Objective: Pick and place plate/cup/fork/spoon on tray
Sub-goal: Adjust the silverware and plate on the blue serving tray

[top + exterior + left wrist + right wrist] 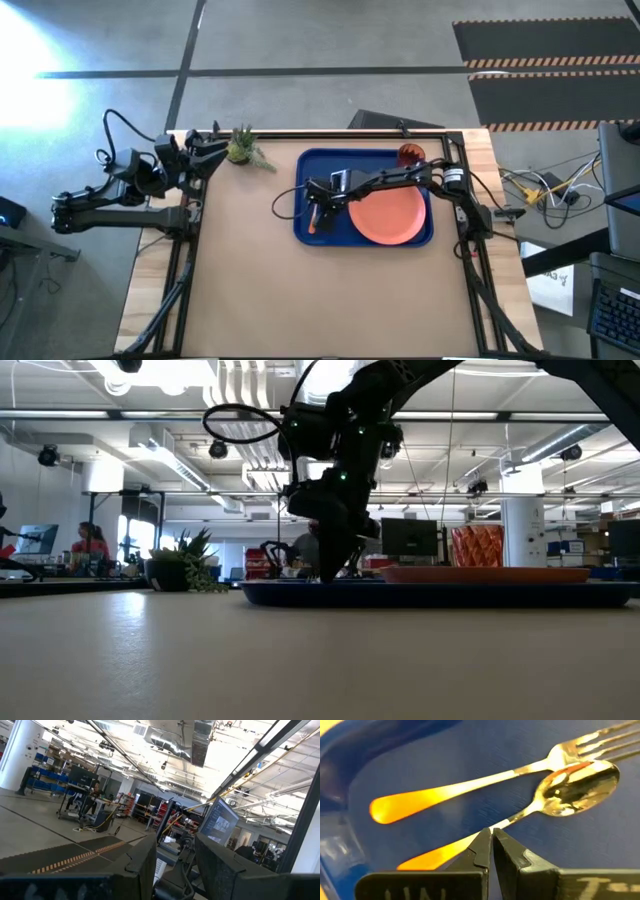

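Observation:
The blue tray [318, 165] lies mid-table. The salmon-pink plate [392, 216] lies flat in its right half. The dark red cup [411, 154] stands at its far right corner. The fork [470, 785] and the spoon [570, 787] lie side by side on the tray's floor at its left end, orange handles the same way. My right gripper [320, 207] reaches down over the tray's left end and is shut, empty, over the spoon. My left gripper [205, 150] waits open and empty at the table's far left corner. My right gripper has its two fingertips shut together over the spoon's handle [507, 821], where the orange part meets the silver neck. The fingers come from above, pointing down, across the handle. The spoon lies flat on the tray's floor beside the fork.
A small green potted plant [241, 147] stands at the table's far edge, left of the tray. Bare tabletop [300, 300] spreads in front of the tray and to its left.

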You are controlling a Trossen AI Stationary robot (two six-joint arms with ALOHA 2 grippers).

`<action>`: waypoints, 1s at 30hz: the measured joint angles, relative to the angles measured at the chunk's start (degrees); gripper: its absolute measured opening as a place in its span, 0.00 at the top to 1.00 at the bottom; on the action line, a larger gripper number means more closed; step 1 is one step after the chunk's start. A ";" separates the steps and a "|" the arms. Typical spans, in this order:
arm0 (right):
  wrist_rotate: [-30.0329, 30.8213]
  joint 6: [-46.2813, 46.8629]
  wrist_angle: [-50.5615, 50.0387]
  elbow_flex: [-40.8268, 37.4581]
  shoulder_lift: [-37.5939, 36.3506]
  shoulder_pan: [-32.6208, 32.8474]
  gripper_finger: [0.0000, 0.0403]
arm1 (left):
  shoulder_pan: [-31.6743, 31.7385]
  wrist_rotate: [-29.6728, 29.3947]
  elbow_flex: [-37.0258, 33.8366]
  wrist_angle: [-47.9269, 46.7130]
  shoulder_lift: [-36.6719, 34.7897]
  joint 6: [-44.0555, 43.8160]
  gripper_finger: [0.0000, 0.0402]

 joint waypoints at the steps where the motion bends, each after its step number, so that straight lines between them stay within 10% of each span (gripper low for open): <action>1: 0.04 -0.02 0.02 0.21 0.00 0.04 0.98 | 0.00 0.00 0.00 -0.06 0.00 0.00 0.71; 30: -1.64 -0.13 6.30 0.02 3.33 -0.90 0.98 | 0.02 0.00 0.00 -1.22 0.00 -0.15 0.71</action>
